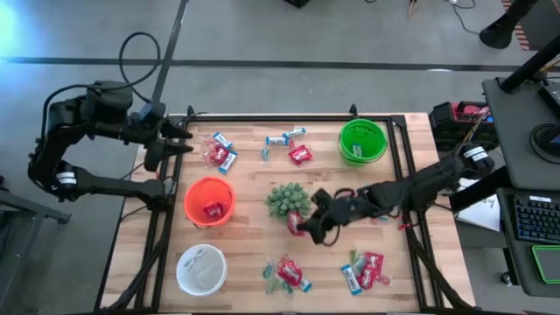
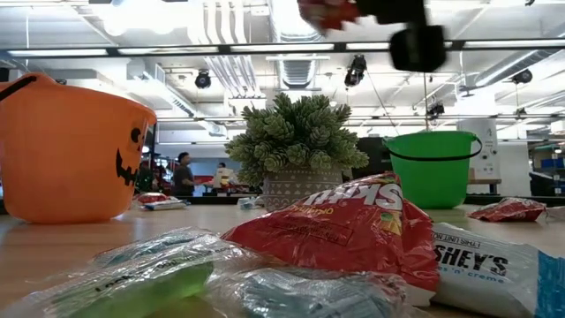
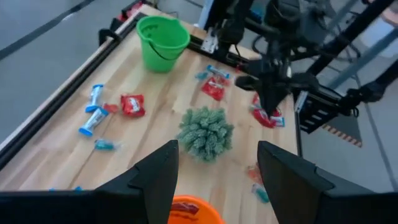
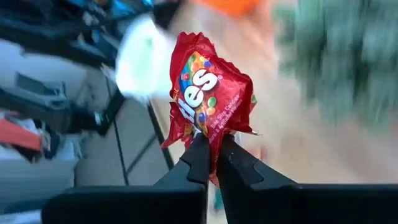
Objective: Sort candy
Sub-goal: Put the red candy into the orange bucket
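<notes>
My right gripper (image 1: pixel 308 224) is shut on a red candy packet (image 4: pixel 211 93) and hangs above the table's middle, just on the near-right side of the small spiky green plant (image 1: pixel 287 199). The low view shows the packet (image 2: pixel 328 11) high over the table. My left gripper (image 3: pixel 217 168) is open with nothing between its fingers. It hovers at the table's far left (image 1: pixel 178 142), beyond the orange bowl (image 1: pixel 210 199), which has a red packet lying in it. Loose candy lies in clusters at the far left (image 1: pixel 220 154), far middle (image 1: pixel 289 144), near middle (image 1: pixel 284 271) and near right (image 1: pixel 363 269). My right gripper pinches one end of the red packet (image 4: pixel 208 134) between its two fingers (image 4: pixel 198 158). The fingers reach from the table's right toward its left, slanting a little downward. The rest of the packet stands out crumpled beyond the fingertips, lifted clear of the table.
A green bowl (image 1: pixel 363 140) stands at the far right and a white bowl (image 1: pixel 201 269) at the near left. The plant sits mid-table between the bowls. A black frame rail (image 1: pixel 289 116) runs around the wooden table.
</notes>
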You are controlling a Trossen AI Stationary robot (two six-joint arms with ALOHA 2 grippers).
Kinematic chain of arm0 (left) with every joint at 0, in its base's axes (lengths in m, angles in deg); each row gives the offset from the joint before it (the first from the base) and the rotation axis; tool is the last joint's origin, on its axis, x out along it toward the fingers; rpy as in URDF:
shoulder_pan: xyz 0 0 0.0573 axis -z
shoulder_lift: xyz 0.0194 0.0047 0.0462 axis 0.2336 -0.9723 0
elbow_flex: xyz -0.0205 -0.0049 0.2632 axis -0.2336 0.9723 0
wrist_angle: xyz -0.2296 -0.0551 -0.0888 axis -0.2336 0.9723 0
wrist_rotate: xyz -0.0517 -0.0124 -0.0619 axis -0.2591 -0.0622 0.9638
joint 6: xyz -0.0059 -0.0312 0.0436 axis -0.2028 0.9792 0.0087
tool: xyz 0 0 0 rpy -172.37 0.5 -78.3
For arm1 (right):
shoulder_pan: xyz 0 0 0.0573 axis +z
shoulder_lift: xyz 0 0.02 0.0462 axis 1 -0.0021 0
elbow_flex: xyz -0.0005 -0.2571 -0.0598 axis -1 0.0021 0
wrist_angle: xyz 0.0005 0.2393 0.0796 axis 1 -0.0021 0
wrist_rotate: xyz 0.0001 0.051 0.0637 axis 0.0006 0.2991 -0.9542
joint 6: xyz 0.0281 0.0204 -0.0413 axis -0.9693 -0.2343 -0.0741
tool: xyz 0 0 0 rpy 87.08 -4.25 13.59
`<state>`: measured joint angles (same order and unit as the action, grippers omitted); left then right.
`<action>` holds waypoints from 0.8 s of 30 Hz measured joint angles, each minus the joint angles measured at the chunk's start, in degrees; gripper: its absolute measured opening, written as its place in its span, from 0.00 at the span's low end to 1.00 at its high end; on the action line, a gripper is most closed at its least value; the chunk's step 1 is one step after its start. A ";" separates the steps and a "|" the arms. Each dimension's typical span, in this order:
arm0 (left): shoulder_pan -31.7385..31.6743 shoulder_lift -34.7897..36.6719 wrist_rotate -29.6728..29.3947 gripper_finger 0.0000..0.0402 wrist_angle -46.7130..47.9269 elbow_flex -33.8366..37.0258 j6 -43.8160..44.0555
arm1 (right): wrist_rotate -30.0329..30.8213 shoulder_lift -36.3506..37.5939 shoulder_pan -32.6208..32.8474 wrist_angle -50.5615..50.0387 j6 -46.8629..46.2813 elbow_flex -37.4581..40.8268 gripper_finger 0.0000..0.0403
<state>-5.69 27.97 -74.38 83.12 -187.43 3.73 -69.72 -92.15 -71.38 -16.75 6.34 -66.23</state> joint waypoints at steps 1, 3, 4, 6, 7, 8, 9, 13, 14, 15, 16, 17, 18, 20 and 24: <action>0.00 -0.46 0.66 0.50 -0.16 0.00 -0.29 | 0.23 0.05 -0.98 0.07 1.56 -0.52 0.03; 0.00 -1.50 1.47 0.49 -1.34 0.00 -0.54 | 0.30 -0.53 -2.80 -0.61 5.28 -2.63 0.03; 0.00 -2.02 2.70 0.48 -2.17 0.00 -0.58 | 0.28 -0.98 -3.70 -1.13 7.38 -4.12 0.03; 0.00 -3.09 5.32 0.48 -3.95 0.00 -0.61 | 0.31 -2.20 -5.32 -2.99 11.81 -7.90 0.03; 0.00 -3.47 6.42 0.48 -5.20 0.00 -0.62 | 0.28 -2.86 -6.07 -4.21 14.07 -10.11 0.03; 0.00 -3.86 7.40 0.48 -6.07 0.00 -0.67 | 0.29 -3.66 -6.78 -5.65 16.32 -12.44 0.03; 0.02 -4.23 8.40 0.48 -6.66 0.00 -0.73 | 0.32 -4.41 -7.50 -7.00 18.55 -14.82 0.03; 0.02 -5.82 11.16 0.48 -8.94 0.00 -0.85 | 0.30 -7.82 -9.98 -14.44 25.42 -24.58 0.03; 0.02 -6.20 11.46 0.48 -9.08 0.00 -1.00 | 0.30 -8.78 -10.53 -16.11 26.81 -26.91 0.03; 0.02 -6.41 11.76 0.48 -9.18 0.00 -1.34 | 0.29 -9.71 -11.05 -17.49 28.15 -29.06 0.03; 0.02 -6.63 11.90 0.48 -9.19 0.00 -1.56 | 0.29 -10.75 -11.52 -18.44 29.54 -31.22 0.03; 0.02 -6.88 12.12 0.48 -9.20 0.00 -1.75 | 0.28 -11.67 -11.96 -19.01 30.81 -33.27 0.03; 0.02 -7.11 12.37 0.48 -9.21 0.00 -1.83 | 0.28 -12.62 -12.42 -19.59 31.95 -35.18 0.03; 0.02 -7.66 12.42 0.48 -9.23 0.00 -1.87 | 0.26 -14.57 -13.11 -19.94 33.88 -38.72 0.03; 0.02 -8.59 12.45 0.48 -9.24 0.00 -2.02 | 0.16 -18.25 -13.80 -20.56 37.54 -45.76 0.03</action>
<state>-5.67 19.37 -61.94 73.88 -187.43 1.71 -69.56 -110.41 -85.18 -37.30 43.88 -111.99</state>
